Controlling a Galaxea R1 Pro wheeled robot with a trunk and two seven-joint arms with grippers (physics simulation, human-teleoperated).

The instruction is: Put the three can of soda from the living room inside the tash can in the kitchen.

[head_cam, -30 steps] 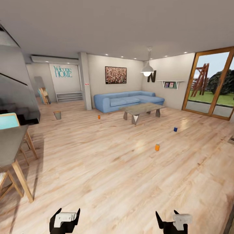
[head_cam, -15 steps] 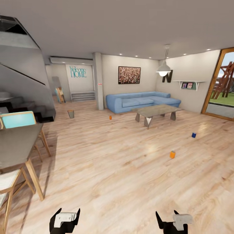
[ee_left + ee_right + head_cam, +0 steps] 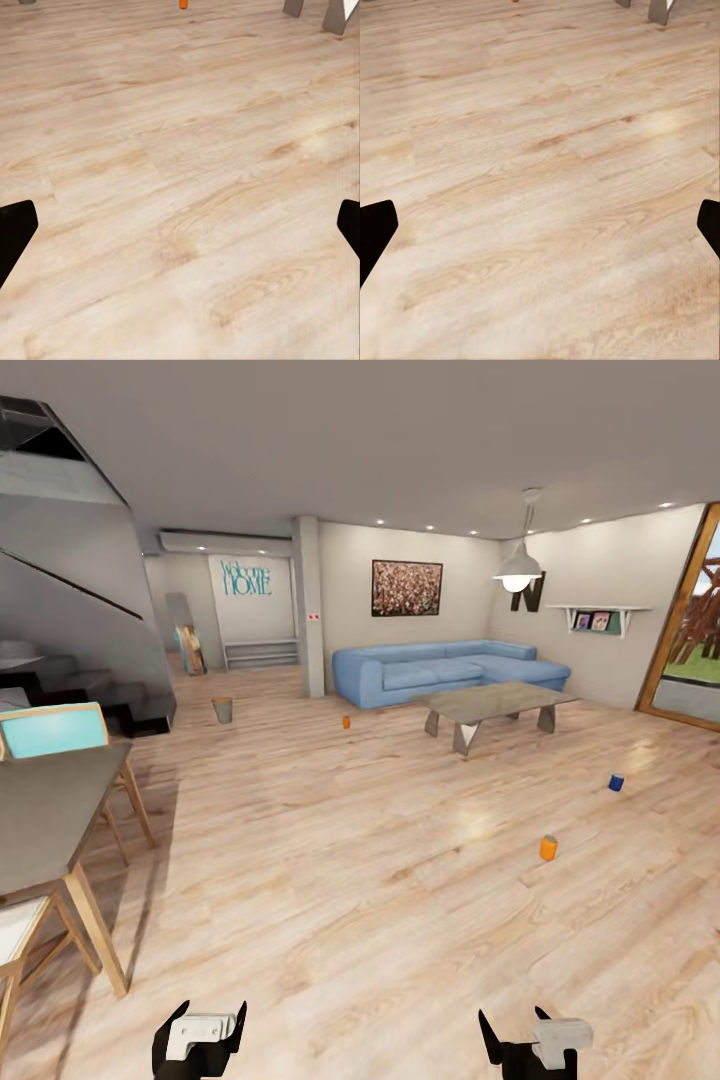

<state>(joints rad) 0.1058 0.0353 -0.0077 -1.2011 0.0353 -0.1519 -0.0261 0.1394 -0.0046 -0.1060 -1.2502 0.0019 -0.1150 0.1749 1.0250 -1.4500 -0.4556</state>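
Down low, the left gripper (image 3: pixel 200 1036) and right gripper (image 3: pixel 530 1038) both hang spread wide with nothing in them, over bare plank floor (image 3: pixel 330 880). Ahead to the right an orange can (image 3: pixel 548 848) stands on the floor, a blue can (image 3: pixel 616 783) beyond it. A second orange can (image 3: pixel 346 722) stands before the sofa (image 3: pixel 440 670), left of the low table (image 3: pixel 492 702). The bin (image 3: pixel 222 709) sits further left, near the stairs (image 3: pixel 80 680).

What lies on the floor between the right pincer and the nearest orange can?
In the head view, only bare light wood plank floor lies between the right pincer and the small orange cylindrical can.
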